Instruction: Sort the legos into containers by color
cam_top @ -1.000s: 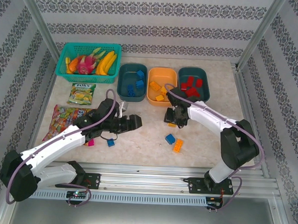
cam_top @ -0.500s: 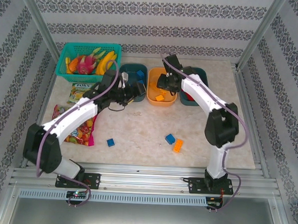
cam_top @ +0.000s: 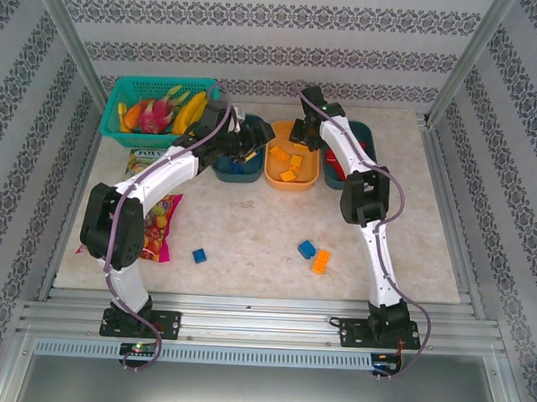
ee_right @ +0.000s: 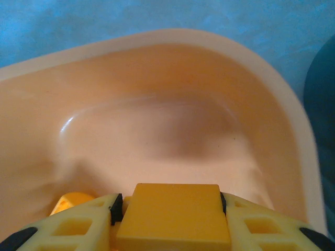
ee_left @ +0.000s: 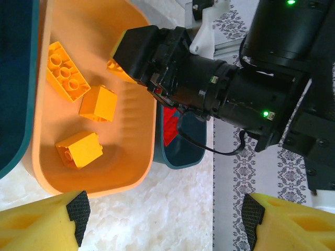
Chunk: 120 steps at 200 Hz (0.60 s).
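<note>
My right gripper point(cam_top: 301, 133) hangs over the back of the orange tub point(cam_top: 290, 177), shut on a yellow brick point(ee_right: 175, 214). The left wrist view shows that brick point(ee_left: 121, 64) in the right gripper's tips above the tub point(ee_left: 104, 185), where three yellow bricks point(ee_left: 78, 149) lie. My left gripper point(cam_top: 259, 137) hovers open between the left teal tub point(cam_top: 227, 169) and the orange one, with nothing between its fingers point(ee_left: 73, 219). The right teal tub point(cam_top: 360, 134) holds red bricks point(ee_left: 170, 125). Two blue bricks point(cam_top: 199, 255) point(cam_top: 306, 249) and an orange one point(cam_top: 320, 261) lie loose on the table.
A turquoise basket of fruit point(cam_top: 128, 138) stands at the back left. Snack packets point(cam_top: 148, 164) point(cam_top: 157, 233) lie on the left side under the left arm. Metal frame posts rise at the back corners.
My right arm has carried the yellow brick from the middle of the table back over the orange tub. My left arm has swung from the near left up to the tubs.
</note>
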{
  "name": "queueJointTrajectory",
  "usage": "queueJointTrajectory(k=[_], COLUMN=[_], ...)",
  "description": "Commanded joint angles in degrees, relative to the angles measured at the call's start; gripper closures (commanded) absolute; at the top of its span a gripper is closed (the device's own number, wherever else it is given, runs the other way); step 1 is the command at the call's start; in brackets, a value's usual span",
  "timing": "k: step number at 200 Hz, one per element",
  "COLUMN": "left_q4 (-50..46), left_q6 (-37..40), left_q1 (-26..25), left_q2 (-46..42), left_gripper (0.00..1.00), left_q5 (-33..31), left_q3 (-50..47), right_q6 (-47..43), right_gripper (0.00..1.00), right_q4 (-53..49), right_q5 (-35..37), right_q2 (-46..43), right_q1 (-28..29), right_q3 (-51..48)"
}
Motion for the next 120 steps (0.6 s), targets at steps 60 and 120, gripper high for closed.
queueJointTrajectory(k=[60,120], left_q4=[-0.41,-20.07], left_q6=[1.1,4.63], left_q1=[0.71,0.72], left_q2=[-1.88,-12.87], left_gripper=[0.21,0.23], left_q5=[-0.24,-8.11], left_q3=[0.73,-3.65], right_q6=[1.24,-1.51], right_gripper=[0.36,0.32], right_q4=[-2.95,10.32], right_q5=[-2.51,-5.11], right_q2=[-2.45,-23.13], right_q1=[1.32,4.33], right_q3=[2.63,-14.65])
